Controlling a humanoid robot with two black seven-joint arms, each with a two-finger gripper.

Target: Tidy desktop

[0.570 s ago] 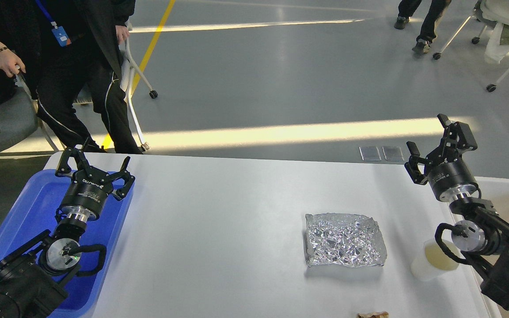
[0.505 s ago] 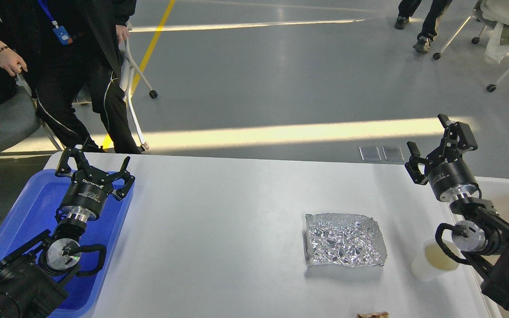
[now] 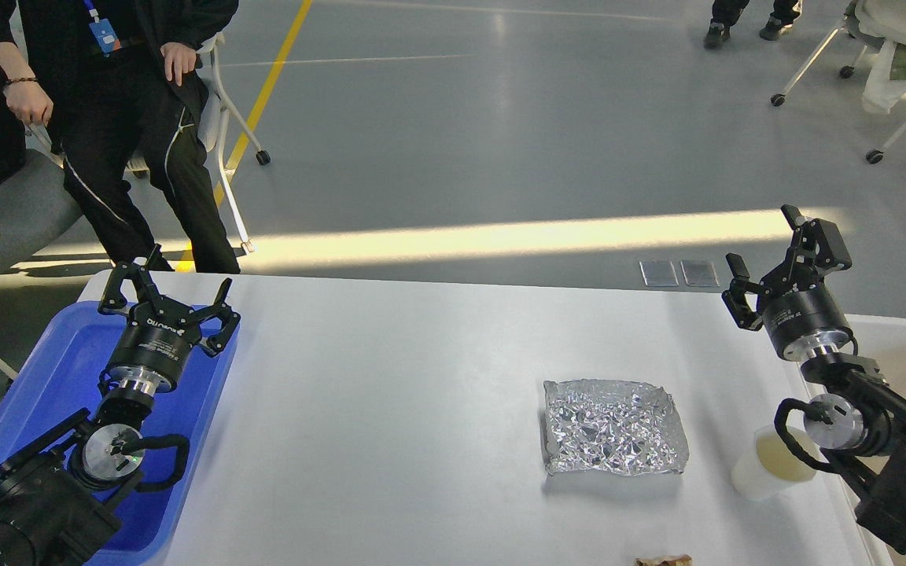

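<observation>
The pale translucent cup [image 3: 767,468], below and nearer than the right gripper [image 3: 782,266], is partly covered by that arm's black cable loop and wrist joint. A small brown object [image 3: 664,560], well nearer than the same gripper, is cut by the lower edge; its kind cannot be told. The blue plastic tray [image 3: 44,369] beneath the left gripper [image 3: 166,292] is largely covered by the arm and cut at the left edge. The standing person in dark clothing [image 3: 115,102] beyond it is cut off above the chest.
</observation>
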